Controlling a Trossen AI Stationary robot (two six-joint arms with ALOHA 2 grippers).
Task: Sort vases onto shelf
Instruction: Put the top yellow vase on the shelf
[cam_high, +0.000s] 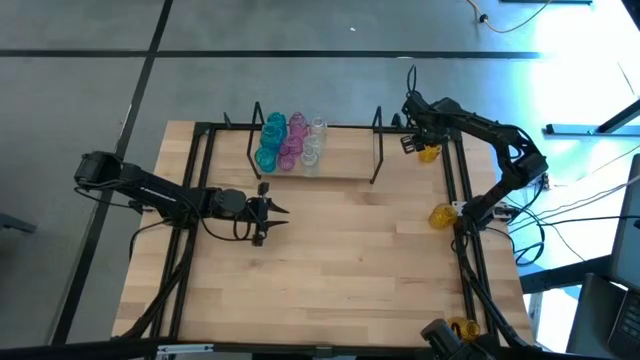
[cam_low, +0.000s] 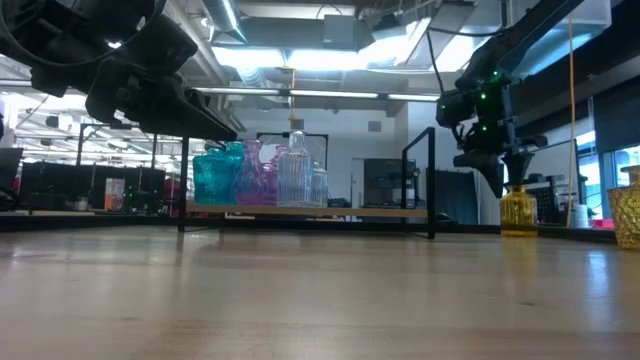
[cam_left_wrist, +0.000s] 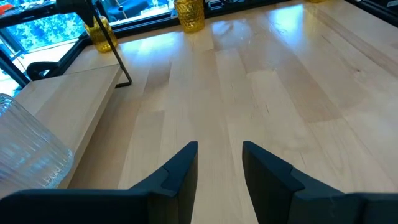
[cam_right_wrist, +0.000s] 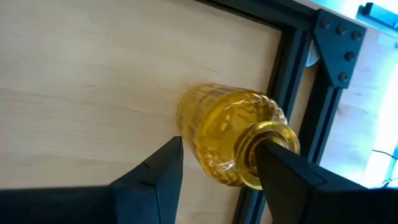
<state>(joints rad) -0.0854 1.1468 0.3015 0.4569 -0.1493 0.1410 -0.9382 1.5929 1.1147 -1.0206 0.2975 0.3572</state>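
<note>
Approach step: we held the right gripper (cam_right_wrist: 219, 163) partly open, empty, its fingers straddling a yellow ribbed glass vase (cam_right_wrist: 233, 134); closing seemed next. Left gripper (cam_left_wrist: 219, 163) waited half-open, empty.

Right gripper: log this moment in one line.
right gripper: open, over yellow vase | left gripper: open, empty, waiting mid-table
</note>
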